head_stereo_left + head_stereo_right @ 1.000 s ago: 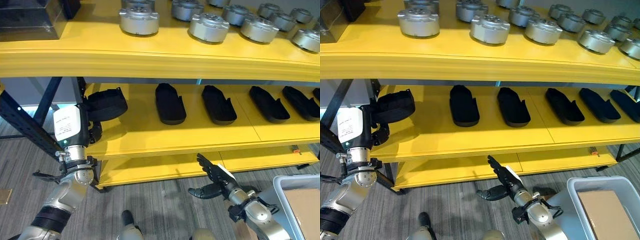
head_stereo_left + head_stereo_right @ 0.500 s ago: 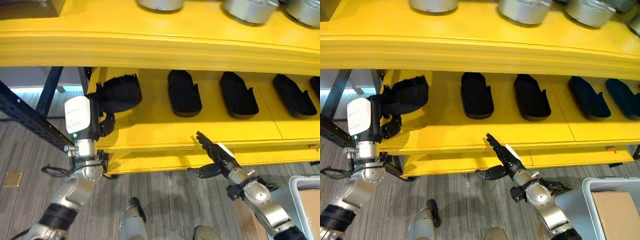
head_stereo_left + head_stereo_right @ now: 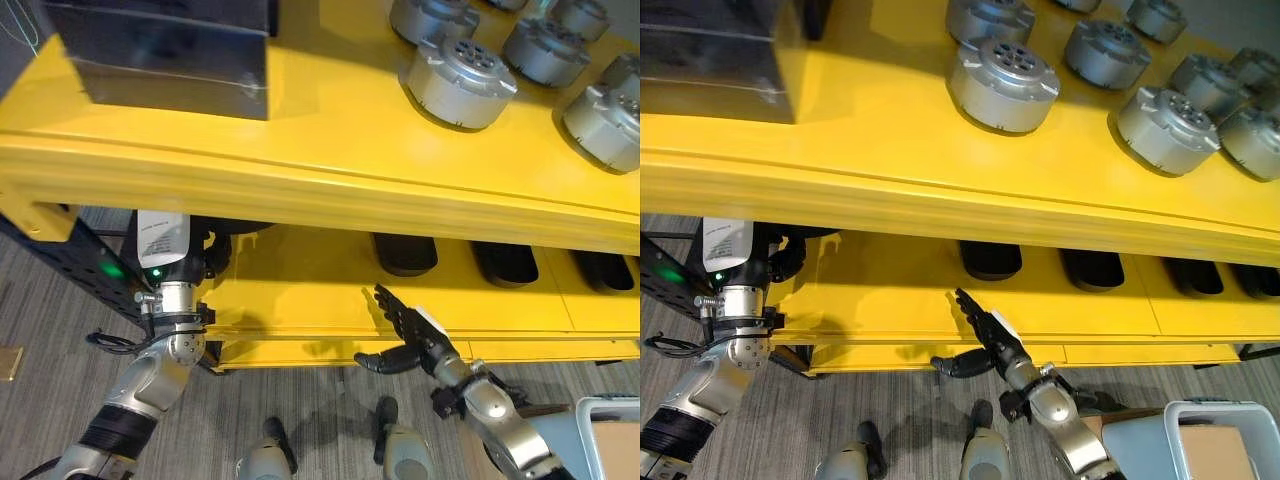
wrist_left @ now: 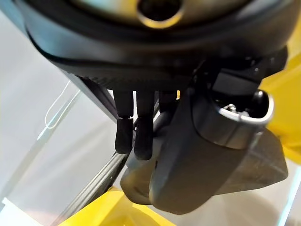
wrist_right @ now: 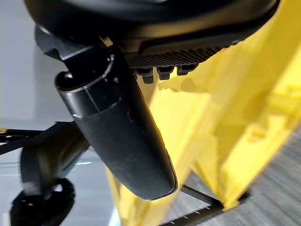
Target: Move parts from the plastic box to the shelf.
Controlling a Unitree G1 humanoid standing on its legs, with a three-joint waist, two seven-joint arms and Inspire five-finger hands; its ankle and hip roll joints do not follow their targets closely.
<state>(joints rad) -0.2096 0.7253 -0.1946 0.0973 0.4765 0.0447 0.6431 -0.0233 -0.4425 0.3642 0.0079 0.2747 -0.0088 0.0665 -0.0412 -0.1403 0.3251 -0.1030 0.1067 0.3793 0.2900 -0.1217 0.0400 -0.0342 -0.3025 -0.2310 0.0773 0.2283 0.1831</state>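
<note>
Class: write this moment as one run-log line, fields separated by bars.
left hand: shut on black part, at middle shelf | right hand: open, empty, before shelf edge | plastic box: lower right

A yellow shelf (image 3: 300, 170) with dark metal posts (image 3: 70, 265) stands on a grey wood-patterned floor (image 3: 60, 400). Its top board carries a dark box (image 3: 160, 50) on the robot's left and a group of round silver metal parts (image 3: 458, 82) to the right. The board below holds a row of black moulded parts (image 3: 404, 255), set side by side and apart from one another.
</note>
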